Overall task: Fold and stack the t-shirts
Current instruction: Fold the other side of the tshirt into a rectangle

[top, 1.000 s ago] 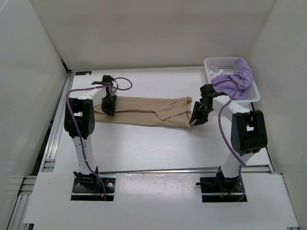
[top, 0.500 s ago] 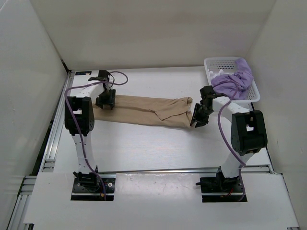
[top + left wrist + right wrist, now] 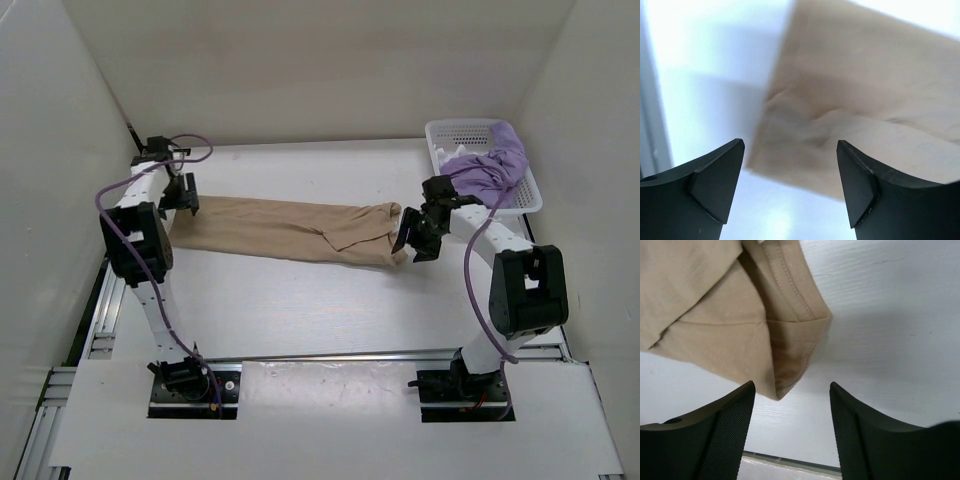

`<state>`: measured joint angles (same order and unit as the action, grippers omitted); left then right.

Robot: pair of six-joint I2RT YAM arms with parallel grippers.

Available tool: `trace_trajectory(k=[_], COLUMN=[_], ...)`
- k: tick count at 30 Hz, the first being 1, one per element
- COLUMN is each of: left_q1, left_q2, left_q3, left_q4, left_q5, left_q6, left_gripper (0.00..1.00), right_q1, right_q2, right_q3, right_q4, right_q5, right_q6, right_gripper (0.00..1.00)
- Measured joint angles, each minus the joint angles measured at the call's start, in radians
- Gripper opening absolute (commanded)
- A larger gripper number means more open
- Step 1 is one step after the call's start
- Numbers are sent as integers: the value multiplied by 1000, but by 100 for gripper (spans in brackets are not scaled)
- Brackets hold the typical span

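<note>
The tan t-shirt (image 3: 290, 230) lies flat on the table as a long strip folded lengthwise, running left to right. My left gripper (image 3: 183, 192) hovers open at its left end; in the left wrist view the tan t-shirt's corner (image 3: 865, 100) lies beyond the spread fingers (image 3: 715, 185), untouched. Just off the strip's right end my right gripper (image 3: 418, 240) is open, and the hemmed corner (image 3: 785, 375) lies free just beyond its fingertips (image 3: 730, 435). The lavender t-shirt (image 3: 490, 170) is bunched in the basket, with the white t-shirt (image 3: 462, 153) partly hidden under it.
The white perforated basket (image 3: 530, 200) stands at the back right, close behind the right arm. A metal rail (image 3: 105, 310) runs along the table's left edge. White walls enclose the table on three sides.
Both grippers have opened and let go of the tan t-shirt. The left gripper swung left and back past the strip's left end, which now reaches further left. The right gripper barely moved.
</note>
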<state>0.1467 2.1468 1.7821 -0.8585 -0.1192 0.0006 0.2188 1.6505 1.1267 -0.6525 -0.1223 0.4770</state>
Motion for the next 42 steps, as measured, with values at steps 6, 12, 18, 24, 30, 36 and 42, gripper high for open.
trace_trajectory(k=[6, 12, 18, 24, 30, 36, 42], left_q1=[132, 152, 146, 143, 147, 155, 162], left_q2=[-91, -87, -51, -48, -71, -237, -404], left_q3=[-151, -232, -228, -226, -261, -507, -734], left_q4=[-31, -55, -47, -45, -19, 13, -17], left_q5=[36, 62, 96, 137, 128, 82, 34], left_q6=[0, 0, -7, -6, -9, -9, 2], left_gripper=[87, 88, 49, 10, 10, 10, 69], right_q1=[0, 6, 10, -1, -1, -1, -1], right_q2=[-36, 44, 139, 135, 97, 31, 7], right_q3=[-59, -63, -63, -110, -144, -184, -207], right_q4=[51, 125, 159, 195, 174, 116, 80], right_q5=[-82, -151, -170, -195, -169, -78, -52], right_q6=[41, 109, 150, 171, 140, 98, 87], right_gripper=[71, 55, 10, 0, 0, 2, 28])
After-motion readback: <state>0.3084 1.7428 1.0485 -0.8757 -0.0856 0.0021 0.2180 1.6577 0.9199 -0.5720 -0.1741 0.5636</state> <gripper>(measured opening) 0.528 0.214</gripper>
